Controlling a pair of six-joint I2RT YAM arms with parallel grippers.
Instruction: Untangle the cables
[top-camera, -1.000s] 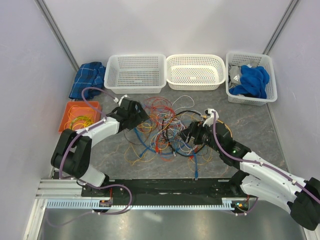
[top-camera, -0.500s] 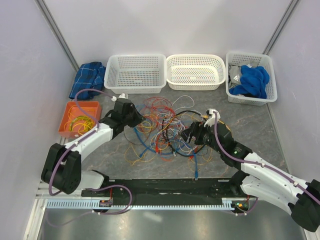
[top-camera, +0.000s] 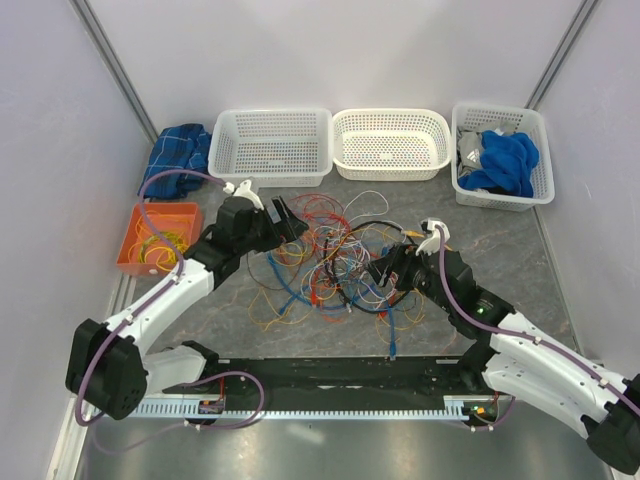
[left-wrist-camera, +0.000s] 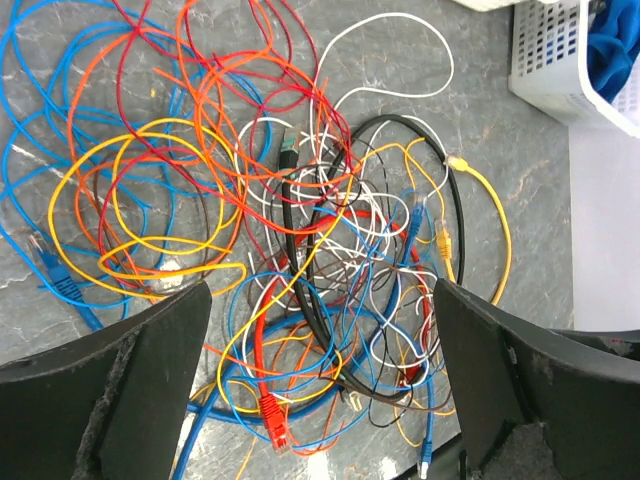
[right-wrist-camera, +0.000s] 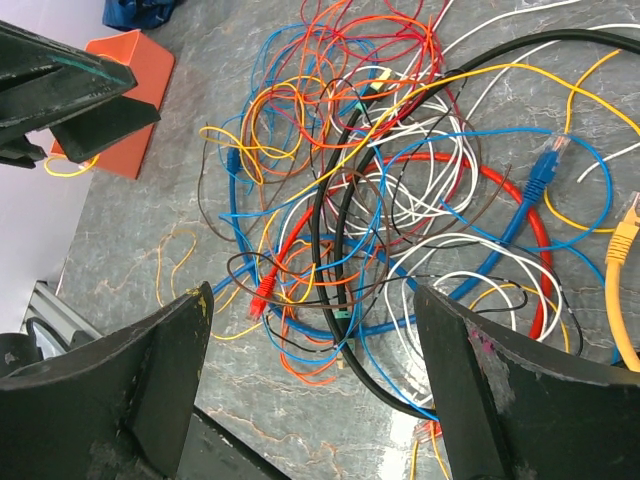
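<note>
The cables (top-camera: 335, 260) lie in a jumble of yellow, orange, red, blue, white and grey wires with a thicker black loop (top-camera: 375, 228) at mid table. My left gripper (top-camera: 288, 222) is open and empty above the jumble's left edge. My right gripper (top-camera: 385, 272) is open and empty at its right side. In the left wrist view the cables (left-wrist-camera: 300, 230) spread between and beyond the open fingers (left-wrist-camera: 130, 370), with a red plug (left-wrist-camera: 275, 415) low. In the right wrist view the cables (right-wrist-camera: 380, 190) and black loop (right-wrist-camera: 335, 250) lie below wide jaws.
Three white baskets stand at the back: left (top-camera: 272, 146), middle (top-camera: 390, 143), and right (top-camera: 500, 155) holding blue cloth. An orange tray (top-camera: 158, 237) with yellow wire sits at the left. A folded blue cloth (top-camera: 178, 157) lies behind it. A black rail (top-camera: 320, 372) runs along the near edge.
My left arm has stretched forward and up toward the back, its gripper shifting right over the jumble's left edge. My right gripper has shifted slightly right. The cables have not moved.
</note>
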